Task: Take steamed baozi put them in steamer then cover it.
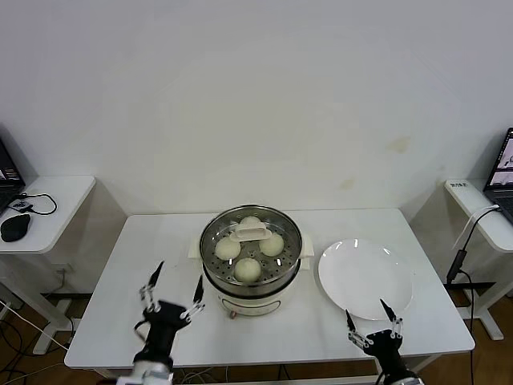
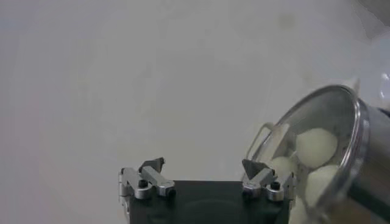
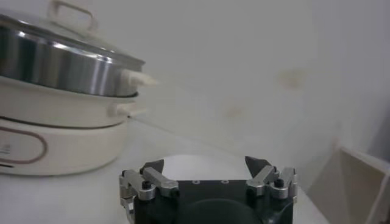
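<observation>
Four cream-white steamed buns sit inside the round steel steamer under its clear glass cover, sealing in steam. I hold left gripper at eight o'clock and right gripper at four o'clock, both spread and empty, the right one near the white plate.

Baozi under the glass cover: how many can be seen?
4, all inside the steamer under the cover: far, left, right, near. The handle may hide parts, but probably no more buns.
</observation>
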### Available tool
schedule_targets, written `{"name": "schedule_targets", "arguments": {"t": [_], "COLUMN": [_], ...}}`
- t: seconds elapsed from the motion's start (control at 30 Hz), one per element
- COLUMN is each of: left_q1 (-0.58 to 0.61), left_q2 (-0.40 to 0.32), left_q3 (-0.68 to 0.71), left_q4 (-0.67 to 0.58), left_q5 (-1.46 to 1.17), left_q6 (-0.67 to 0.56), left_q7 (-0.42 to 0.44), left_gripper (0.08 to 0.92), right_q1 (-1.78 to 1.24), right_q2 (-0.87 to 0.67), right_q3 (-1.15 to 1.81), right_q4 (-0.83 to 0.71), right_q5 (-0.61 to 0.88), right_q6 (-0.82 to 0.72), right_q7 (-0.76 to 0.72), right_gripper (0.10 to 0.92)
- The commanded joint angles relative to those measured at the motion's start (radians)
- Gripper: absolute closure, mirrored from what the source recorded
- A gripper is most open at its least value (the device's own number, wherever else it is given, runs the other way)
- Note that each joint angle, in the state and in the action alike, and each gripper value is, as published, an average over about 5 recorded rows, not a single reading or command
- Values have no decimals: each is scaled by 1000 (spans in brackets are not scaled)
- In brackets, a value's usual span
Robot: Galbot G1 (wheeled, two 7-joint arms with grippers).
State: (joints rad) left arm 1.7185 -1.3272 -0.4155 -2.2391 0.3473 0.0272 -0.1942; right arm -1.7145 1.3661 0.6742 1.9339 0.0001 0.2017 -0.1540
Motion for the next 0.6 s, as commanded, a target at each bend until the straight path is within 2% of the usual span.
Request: {"name": "schedule_targets", "arguments": {"t": [0.03,0.3,0.6], "left_q1": [249,274,245], "left_q2": [-8,-15,-13], "left_q3": [-121,-127,-154], "left_q4": [42,81,123], "left_q5": [-511,-496,-490], "left_q6": [-218,-255,-251], "left_q7": [-97,-33,-14], "left_gripper": [177,177,177], "right_q1": [-109,-100,-107], "right_q2": [-146,-140,-122], "right_q3": [-54,-68,-59], "right_q4": [110,96,99], "right_q5": [173,177,150], "right_q6": [-157,-177,-143], "right_q7": [-9,45,48], "right_gripper": [202,202,203]}}
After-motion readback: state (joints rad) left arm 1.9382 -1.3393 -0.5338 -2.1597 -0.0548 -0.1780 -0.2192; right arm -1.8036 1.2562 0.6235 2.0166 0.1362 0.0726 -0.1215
